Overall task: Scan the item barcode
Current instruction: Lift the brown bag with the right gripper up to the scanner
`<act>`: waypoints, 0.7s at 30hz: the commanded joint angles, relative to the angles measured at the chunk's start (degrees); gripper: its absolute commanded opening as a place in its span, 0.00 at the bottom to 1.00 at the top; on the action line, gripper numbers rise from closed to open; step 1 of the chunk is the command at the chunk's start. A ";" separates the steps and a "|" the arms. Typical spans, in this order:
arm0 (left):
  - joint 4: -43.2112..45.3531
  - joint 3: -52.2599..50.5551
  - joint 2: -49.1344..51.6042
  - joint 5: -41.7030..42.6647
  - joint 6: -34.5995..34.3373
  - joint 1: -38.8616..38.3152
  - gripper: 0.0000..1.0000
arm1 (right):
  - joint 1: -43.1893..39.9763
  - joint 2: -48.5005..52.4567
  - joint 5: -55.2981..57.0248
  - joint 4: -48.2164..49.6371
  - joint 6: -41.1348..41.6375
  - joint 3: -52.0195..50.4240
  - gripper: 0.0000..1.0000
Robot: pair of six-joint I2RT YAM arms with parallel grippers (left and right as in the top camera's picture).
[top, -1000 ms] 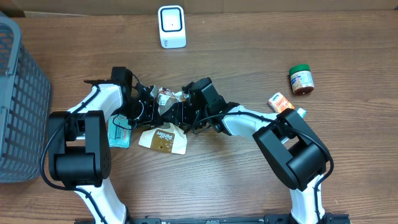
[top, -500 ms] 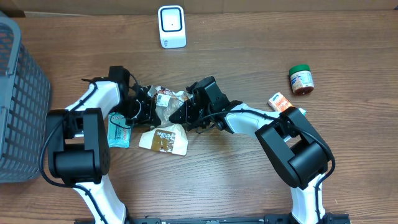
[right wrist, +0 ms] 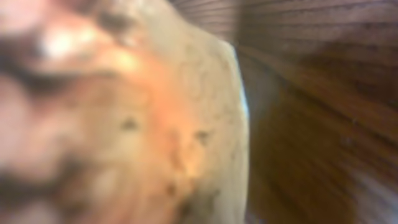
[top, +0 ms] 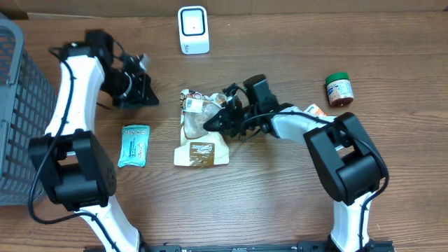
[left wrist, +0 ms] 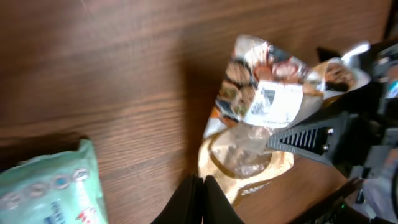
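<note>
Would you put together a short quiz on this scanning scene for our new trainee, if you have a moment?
1. True or false: the left gripper holds the snack bag.
2. Which lies nearest the basket? A the scanner; B the teal packet; C the orange packet.
3. What colour is the lid of the jar?
Key: 1 false; 2 B; 3 green.
</note>
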 commanded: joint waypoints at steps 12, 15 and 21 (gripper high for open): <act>-2.84 6.84 -2.14 0.04 -1.84 9.35 0.25 | -3.39 -24.48 -2.75 -31.58 -24.33 10.47 0.04; -3.06 6.84 -2.14 -0.09 -1.81 10.01 0.43 | -3.34 -25.81 -2.60 -39.71 -27.28 16.09 0.04; -3.13 6.84 -2.14 -2.49 -1.81 10.32 1.00 | -3.19 -25.86 -1.22 -52.68 -31.91 26.51 0.04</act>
